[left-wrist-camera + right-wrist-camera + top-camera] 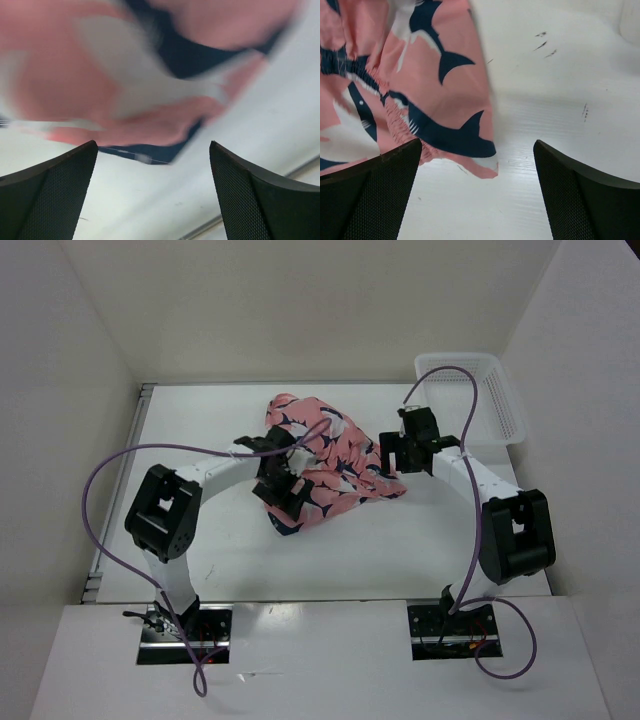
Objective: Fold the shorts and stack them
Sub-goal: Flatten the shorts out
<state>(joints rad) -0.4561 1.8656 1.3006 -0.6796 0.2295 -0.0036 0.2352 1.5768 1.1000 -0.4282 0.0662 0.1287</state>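
Shorts: crumpled heap at mid-worktop, not yet folded.
My left end effector: spread wide, nothing held; cloth edge just ahead (view blurred).
My right end effector: gaping, empty; a hem corner lies in its gap.
Step, as I judge: pinch opposite edges, a single layer each, then draw the heap flat before folding.

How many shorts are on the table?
1. The shorts lie crumpled in the middle of the table, left of the basket. Another pair could hide inside the heap.
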